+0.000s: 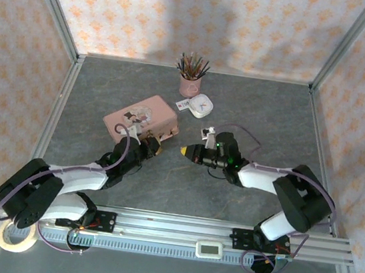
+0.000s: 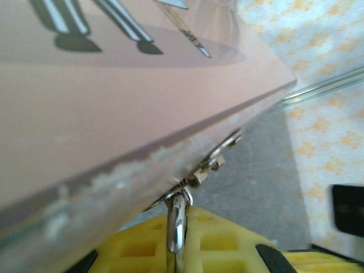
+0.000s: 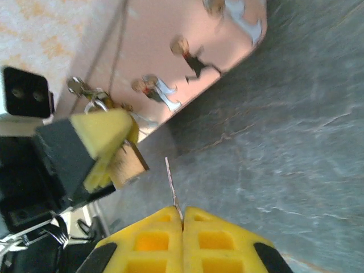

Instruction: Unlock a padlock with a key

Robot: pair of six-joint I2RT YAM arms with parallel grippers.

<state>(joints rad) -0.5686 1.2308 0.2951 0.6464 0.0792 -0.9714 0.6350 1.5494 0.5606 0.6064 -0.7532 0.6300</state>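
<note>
In the right wrist view, the right gripper (image 3: 183, 216) at bottom centre is pinching the key (image 3: 170, 182) with its jaws fully closed and the blade pointing up. Left of centre, the left gripper (image 3: 108, 152) is clamping the padlock (image 3: 128, 165) beside the pink tin (image 3: 187, 40). The blade is sitting just right of the brass body. I cannot make out the keyhole, so I judge the step is calling for careful lining-up first, then a slow, straight push.

In the left wrist view the pink tin (image 2: 114, 114) is a close blur, and the padlock (image 2: 177, 226) has its body cut off by the bottom edge, below the shackle. In the right wrist view a pad of the left claw (image 3: 112, 154) covers part of the padlock's brass body. The head of the key (image 3: 172, 190) is hidden between the pads of the right claw (image 3: 183, 224).
</note>
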